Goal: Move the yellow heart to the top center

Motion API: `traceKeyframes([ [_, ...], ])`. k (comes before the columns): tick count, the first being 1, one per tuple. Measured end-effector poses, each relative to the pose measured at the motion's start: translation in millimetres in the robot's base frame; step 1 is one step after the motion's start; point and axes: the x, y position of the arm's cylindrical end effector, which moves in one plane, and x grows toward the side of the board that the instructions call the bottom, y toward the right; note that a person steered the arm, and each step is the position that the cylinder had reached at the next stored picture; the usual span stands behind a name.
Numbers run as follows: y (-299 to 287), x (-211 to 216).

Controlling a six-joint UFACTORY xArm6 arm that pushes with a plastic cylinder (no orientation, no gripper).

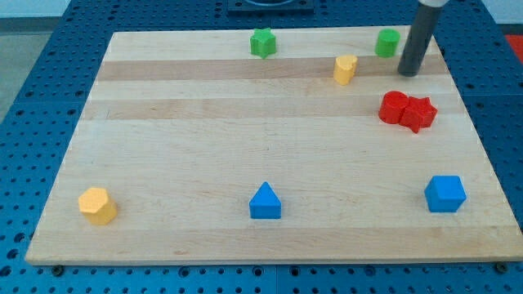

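Wooden desk (163, 122) with my tip (408, 73), a bare rod with no claw to open or close, near the view's top right, just right of the yellow heart (345, 69), below a green cylinder (387, 42)

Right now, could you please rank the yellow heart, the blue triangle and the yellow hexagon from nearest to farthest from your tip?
From my tip:
1. yellow heart, just to the view's left.
2. blue triangle, bottom centre.
3. yellow hexagon, bottom left corner.
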Motion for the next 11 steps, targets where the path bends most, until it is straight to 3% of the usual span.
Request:
traceKeyframes([
  [1,6,-29],
  [5,-21,-73],
  [11,-168,-59],
])
